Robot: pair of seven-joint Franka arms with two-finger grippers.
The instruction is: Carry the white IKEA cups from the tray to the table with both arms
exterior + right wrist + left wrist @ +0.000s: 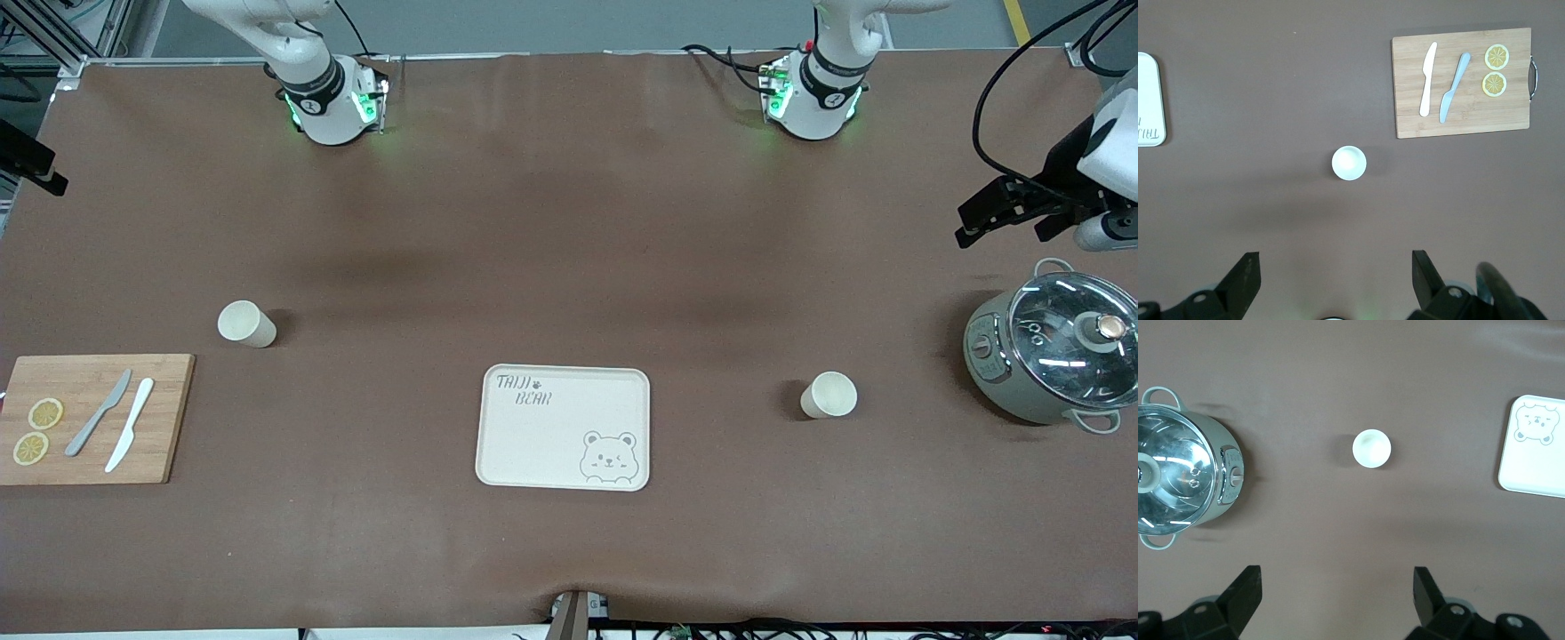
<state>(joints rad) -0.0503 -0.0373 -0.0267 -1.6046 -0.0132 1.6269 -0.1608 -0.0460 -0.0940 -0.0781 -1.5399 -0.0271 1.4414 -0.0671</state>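
On the table [569, 267]: two white IKEA cups, one [246, 324] toward the right arm's end, one [829, 395] toward the left arm's; one bear tray [564, 428] between them; one cutting board [89, 418] carrying two knives and two lemon slices; one lidded pot [1049, 356]. Left tool [1337, 590] and right tool [1335, 270], fingers apart, each above its cup.

Even overhead light, sharp focus; soft cup [246, 324] shadows, glare on pot lid [1074, 340].

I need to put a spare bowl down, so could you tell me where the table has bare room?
Open brown cloth stretches from the arm bases to the tray, and between the tray and each cup. It is crowded at the ends: the cutting board with knives and lemon slices, and the pot under the left gripper.
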